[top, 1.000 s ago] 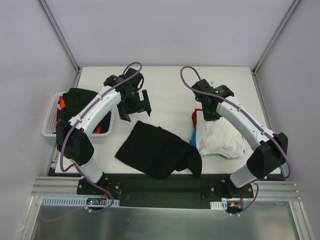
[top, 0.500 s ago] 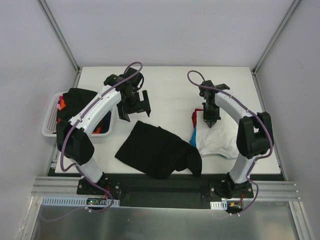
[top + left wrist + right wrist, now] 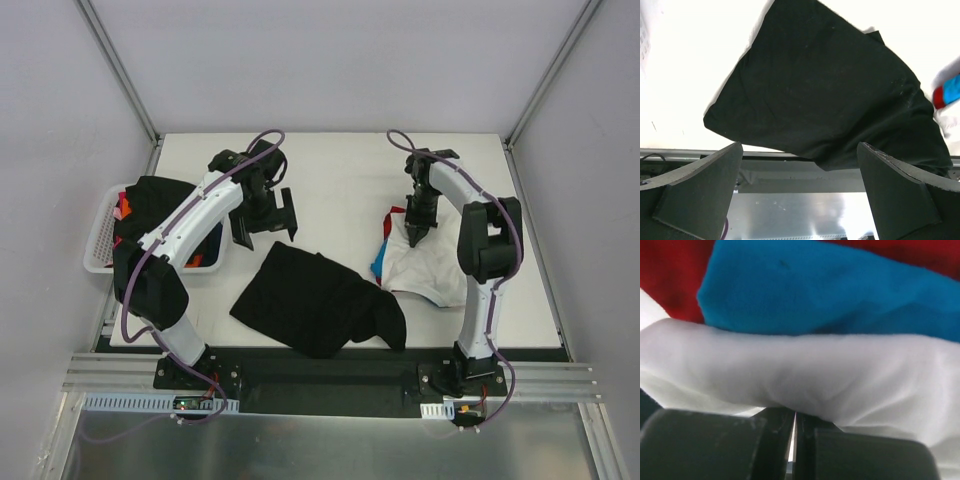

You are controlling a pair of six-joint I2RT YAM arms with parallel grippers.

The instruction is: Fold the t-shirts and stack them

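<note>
A large black t-shirt [image 3: 315, 300] [image 3: 820, 85] lies crumpled at the table's near middle. My left gripper [image 3: 262, 222] [image 3: 800, 150] hovers open just behind it, with nothing between its fingers. To the right lies a pile: a white t-shirt [image 3: 435, 272] [image 3: 815, 370] on top, a blue t-shirt [image 3: 378, 266] [image 3: 830, 295] and a red t-shirt [image 3: 394, 222] [image 3: 670, 280] showing at its left edge. My right gripper [image 3: 417, 236] [image 3: 795, 412] points down at the pile's back left corner, shut on a fold of the white t-shirt.
A white mesh basket [image 3: 98, 245] stands at the table's left edge, holding another black t-shirt [image 3: 150, 198] and some orange cloth [image 3: 203, 260]. Metal rails [image 3: 330, 380] run along the near edge. Grey walls close in the back and sides.
The right arm swung its elbow in from the right while its gripper came down onto the pile. The white pile shifted and bunched to the left. The left gripper stayed almost still.
</note>
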